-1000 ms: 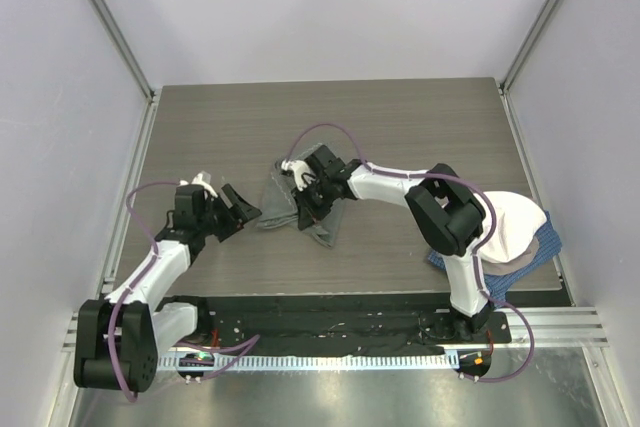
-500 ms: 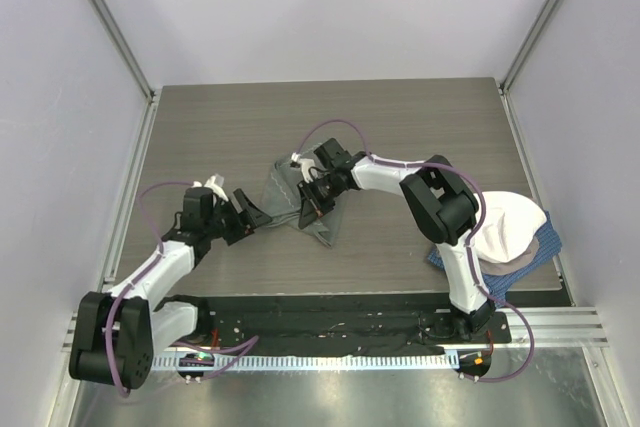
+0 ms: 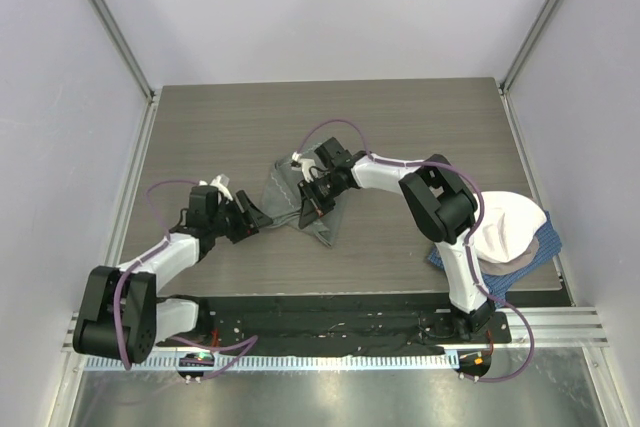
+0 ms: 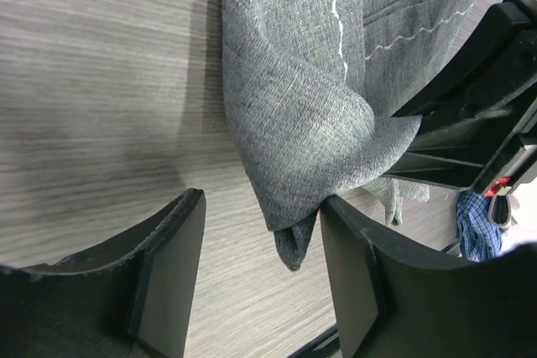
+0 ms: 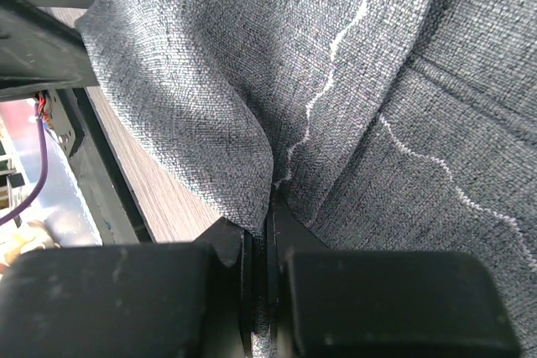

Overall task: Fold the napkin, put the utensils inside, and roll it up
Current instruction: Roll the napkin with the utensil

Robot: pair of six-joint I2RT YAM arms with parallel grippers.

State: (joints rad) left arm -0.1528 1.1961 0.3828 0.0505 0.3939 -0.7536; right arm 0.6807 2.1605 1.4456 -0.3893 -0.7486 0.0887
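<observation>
The grey-green napkin (image 3: 282, 190) lies crumpled at the middle of the table. My right gripper (image 3: 312, 202) is shut on a raised fold of the napkin (image 5: 210, 64), and cloth shows pinched between its jaws (image 5: 267, 224). My left gripper (image 3: 254, 215) sits low at the napkin's left corner. In the left wrist view its jaws (image 4: 262, 207) stand apart, and the pointed corner of the napkin (image 4: 302, 81) hangs between them, touching the right finger (image 4: 361, 274). The utensils are hidden or out of view.
A cream-white cloth (image 3: 515, 222) lies on a blue checked cloth (image 3: 450, 259) at the table's right edge, with a brownish round piece (image 3: 545, 247) beside it. A black rail (image 3: 330, 317) runs along the near edge. Pale walls enclose the table on three sides.
My left gripper has moved right to the napkin's left corner and its jaws have narrowed. The right gripper turned slightly early on and keeps its hold on the fold.
</observation>
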